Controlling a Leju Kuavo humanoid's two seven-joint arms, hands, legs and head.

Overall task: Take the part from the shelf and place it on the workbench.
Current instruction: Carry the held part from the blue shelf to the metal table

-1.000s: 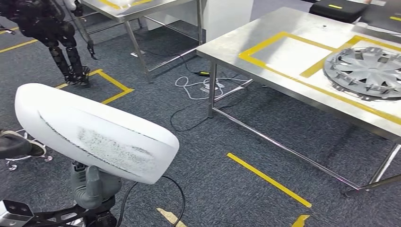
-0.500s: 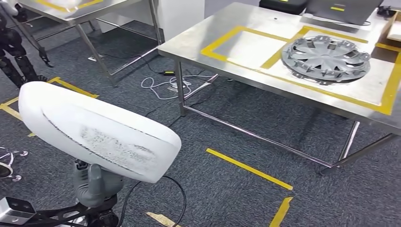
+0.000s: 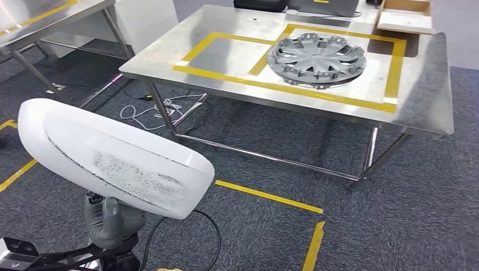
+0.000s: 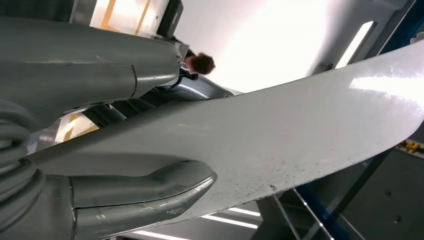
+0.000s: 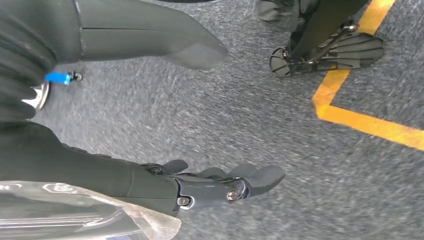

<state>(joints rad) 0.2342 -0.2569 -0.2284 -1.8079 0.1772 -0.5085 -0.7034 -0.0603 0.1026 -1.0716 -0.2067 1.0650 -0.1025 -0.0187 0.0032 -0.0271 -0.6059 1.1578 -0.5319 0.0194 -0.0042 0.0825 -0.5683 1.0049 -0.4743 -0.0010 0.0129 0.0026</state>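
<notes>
Left hand (image 3: 113,223) low on the left in the head view, fingers (image 4: 150,187) clamped on a large white curved plastic panel (image 3: 116,158), held above the grey carpet floor (image 3: 395,226) and well apart from the steel worktop (image 3: 169,56) marked with yellow tape. On that worktop, a grey plastic hubcap (image 3: 316,59) inside a taped rectangle. Right hand (image 5: 210,185) hanging over the floor, fingers apart, holding nothing.

Dark grey carpet floor (image 3: 418,214) carries yellow tape lines (image 3: 268,196). A shiny steel worktop (image 3: 429,107) on thin legs stands ahead; loose white cables (image 3: 148,108) lie beneath it.
</notes>
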